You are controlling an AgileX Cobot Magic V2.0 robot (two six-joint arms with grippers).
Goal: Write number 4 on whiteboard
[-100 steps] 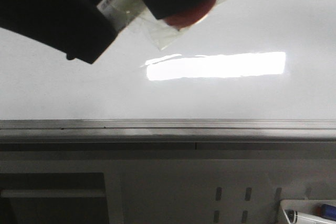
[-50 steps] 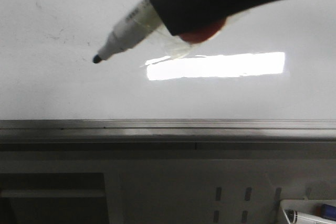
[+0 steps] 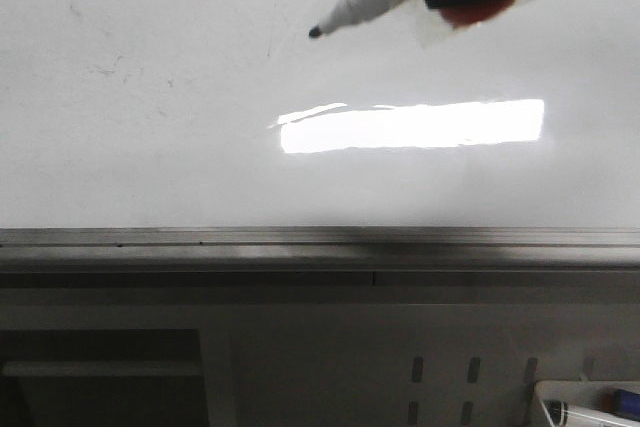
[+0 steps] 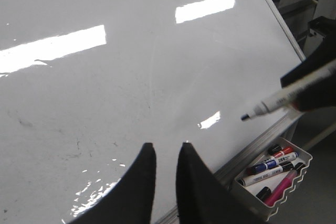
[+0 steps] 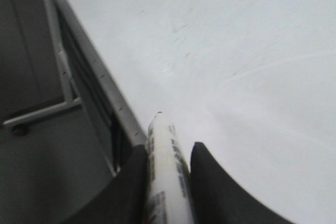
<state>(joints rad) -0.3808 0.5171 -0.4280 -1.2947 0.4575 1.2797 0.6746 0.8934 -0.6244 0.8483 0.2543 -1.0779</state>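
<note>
My right hand (image 5: 167,153) is clamped on a marker (image 5: 167,182), the white barrel wedged between both fingers and the black tip (image 3: 316,33) pointing out ahead of the hand. In the front view that tip sits over the upper part of the whiteboard (image 3: 150,167); whether it touches the surface I cannot tell, though the left wrist view suggests a small gap. Around the tip the board carries only faint grey scuffs, and I see no black stroke of a 4 anywhere, so I judge I am at the approach, just ahead of the first stroke. Next I need to press the tip gently onto the board and draw the slanted stroke down, keeping contact even.

My left hand (image 4: 164,153) holds nothing, its fingers nearly together with a narrow gap, hanging over the board's lower part near the rail. Beyond it, off the board's edge, a tray (image 4: 304,174) holds spare markers.
</note>
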